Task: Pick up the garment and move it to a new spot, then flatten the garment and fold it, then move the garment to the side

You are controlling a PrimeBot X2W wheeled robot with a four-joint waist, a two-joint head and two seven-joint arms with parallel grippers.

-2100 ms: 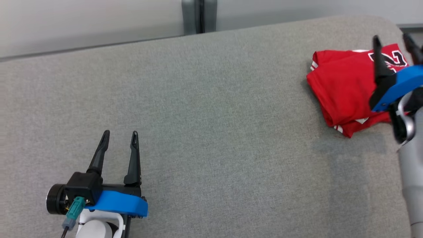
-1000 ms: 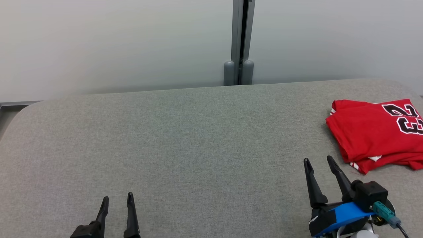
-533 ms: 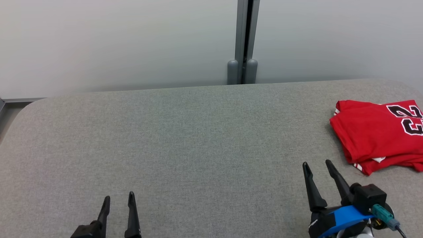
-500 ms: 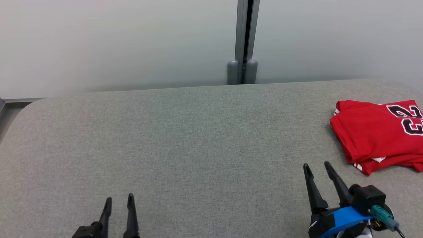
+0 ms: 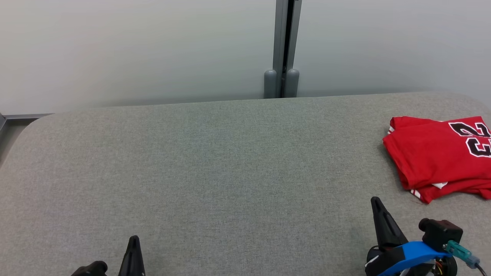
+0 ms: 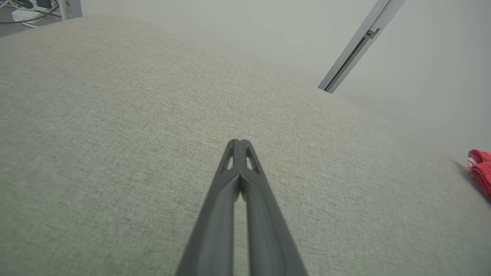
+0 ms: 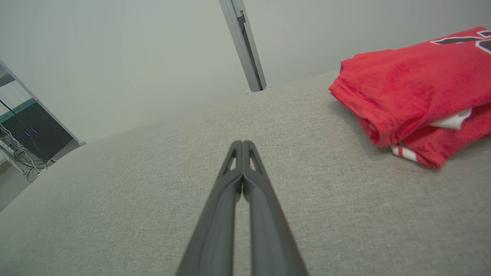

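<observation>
The garment (image 5: 437,157) is a red jersey with black-and-white numbers, folded into a neat stack at the far right of the grey table (image 5: 215,168). It also appears in the right wrist view as the garment (image 7: 414,88) and as a sliver of garment (image 6: 481,172) at the left wrist view's right edge. My right gripper (image 5: 376,205) sits low at the lower right, shut and empty, a short way in front of the jersey. My left gripper (image 5: 133,242) is at the lower left, shut with nothing in it; its tips (image 6: 238,143) touch.
A pale wall with a grey vertical post (image 5: 283,46) runs behind the table. Cables and equipment (image 7: 27,145) stand off the table's left end. The table's rounded left edge (image 5: 23,130) is close to a grey ledge.
Both grippers have gone from open to shut and have drawn back toward the bottom edge. The garment has stayed put since the right gripper left it.
</observation>
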